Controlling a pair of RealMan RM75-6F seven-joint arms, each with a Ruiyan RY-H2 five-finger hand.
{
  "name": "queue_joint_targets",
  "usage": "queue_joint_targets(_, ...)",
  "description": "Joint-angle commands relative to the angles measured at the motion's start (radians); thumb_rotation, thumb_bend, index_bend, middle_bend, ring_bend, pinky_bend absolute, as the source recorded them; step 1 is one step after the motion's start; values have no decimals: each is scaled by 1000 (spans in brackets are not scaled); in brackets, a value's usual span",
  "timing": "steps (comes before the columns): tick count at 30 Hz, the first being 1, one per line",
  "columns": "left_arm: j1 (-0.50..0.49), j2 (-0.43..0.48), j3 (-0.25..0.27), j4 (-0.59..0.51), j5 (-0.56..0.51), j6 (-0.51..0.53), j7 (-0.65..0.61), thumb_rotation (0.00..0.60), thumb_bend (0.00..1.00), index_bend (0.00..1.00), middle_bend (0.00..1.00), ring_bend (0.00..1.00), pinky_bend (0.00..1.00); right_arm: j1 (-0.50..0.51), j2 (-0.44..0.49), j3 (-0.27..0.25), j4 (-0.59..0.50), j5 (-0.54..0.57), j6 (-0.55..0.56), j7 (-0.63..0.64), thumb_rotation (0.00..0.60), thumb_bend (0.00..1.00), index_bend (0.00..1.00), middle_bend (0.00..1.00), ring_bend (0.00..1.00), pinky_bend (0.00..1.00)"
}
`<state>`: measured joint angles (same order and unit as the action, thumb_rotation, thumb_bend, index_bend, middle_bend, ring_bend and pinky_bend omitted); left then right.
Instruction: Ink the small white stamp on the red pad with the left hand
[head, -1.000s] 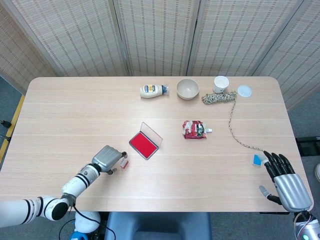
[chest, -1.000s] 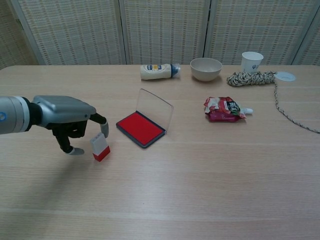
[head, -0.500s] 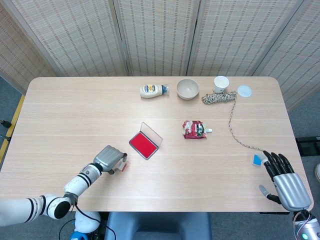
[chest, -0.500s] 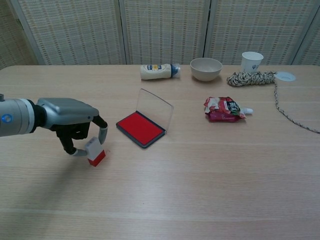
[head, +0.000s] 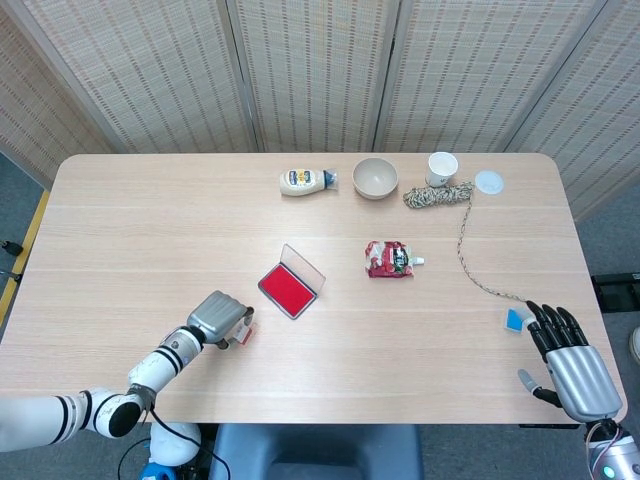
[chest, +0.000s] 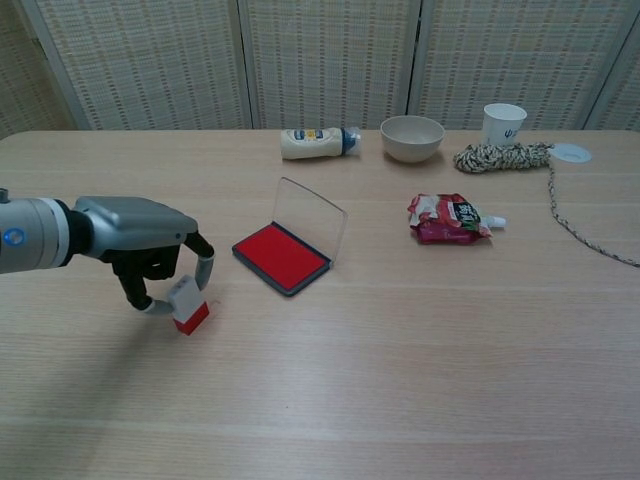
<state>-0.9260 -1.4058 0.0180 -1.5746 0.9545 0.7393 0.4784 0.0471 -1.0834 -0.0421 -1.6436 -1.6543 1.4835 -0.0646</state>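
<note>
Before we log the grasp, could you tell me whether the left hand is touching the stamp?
Touching: in the chest view, the left hand's fingers pinch the tilted stamp.

Head view looks steeply down from high, whole table (head: 150, 220) in frame, screens at 12 o'clock. Chest view sits low and nearer, facing across the table toward them. Both share the pad (head: 291, 287) (chest: 282, 256) and bowl (head: 375, 177) (chest: 412, 138).

A mayonnaise bottle (chest: 316, 142), bowl (chest: 412, 138), paper cup (chest: 503, 123), coiled rope (chest: 502, 156) and red snack pouch (chest: 448, 219) sit on the table (chest: 400, 360)
</note>
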Motion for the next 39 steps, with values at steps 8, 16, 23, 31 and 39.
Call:
queue_joint_targets(8,-14,35,-8,-59,-40,10,13,600,432,815,1000,975,930,-2,3,-1,0,-6,6,9,600,292,0,0,0,0)
queue_joint_targets(16,-41,90,-33,-150,-81,35,31,600,474,909,1000,1000,947,-3,9,-5,2,-16,13,24,600,291,0,0,0,0)
queue_joint_targets(23,-93,90,-76,-171,-145,25,37,600,476,910,1000,1000,948,2,14,-3,3,-8,1,39,600,291,0,0,0,0)
queue_joint_targets(31,-197,34,-110,-105,-247,-29,59,600,476,910,1000,1000,949,14,21,6,6,15,-21,60,600,292,0,0,0,0)
queue_joint_targets(39,-299,-38,-94,30,-343,-65,111,600,476,910,1000,1000,954,22,28,20,11,53,-42,80,600,292,0,0,0,0)
